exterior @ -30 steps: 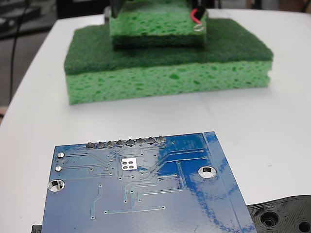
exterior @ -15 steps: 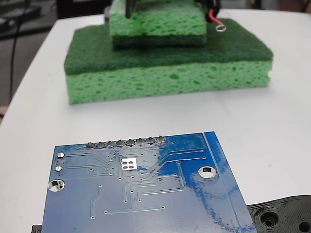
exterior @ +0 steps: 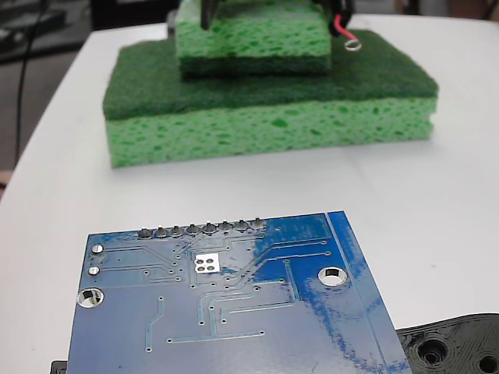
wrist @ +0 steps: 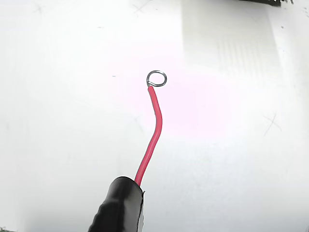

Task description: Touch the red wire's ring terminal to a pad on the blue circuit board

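Observation:
The blue circuit board (exterior: 257, 312) lies at the front of the white table in the fixed view. Its pad (exterior: 207, 262), a small silvery square with four dark dots, sits below the row of solder bumps. Far behind, at the top edge, the red wire (exterior: 340, 31) hangs from black gripper parts (exterior: 341, 9). Its ring terminal (exterior: 353, 45) hovers over the right end of the sponges, well away from the board. The wrist view shows the red wire (wrist: 153, 130) rising from a black sleeve (wrist: 118, 208) to the ring terminal (wrist: 156, 78) over bare white table. No fingers show.
Two stacked green sponges (exterior: 265, 117) stand at the back, the smaller one (exterior: 249, 43) on top. A black plastic part with holes (exterior: 456, 351) lies at the front right beside the board. Mounting holes (exterior: 334, 276) and solder bumps (exterior: 201, 230) mark the board. The table's edge runs along the left.
Over the first half second the wire and ring shifted to the right, past the upper sponge's right end. Since then nothing has moved.

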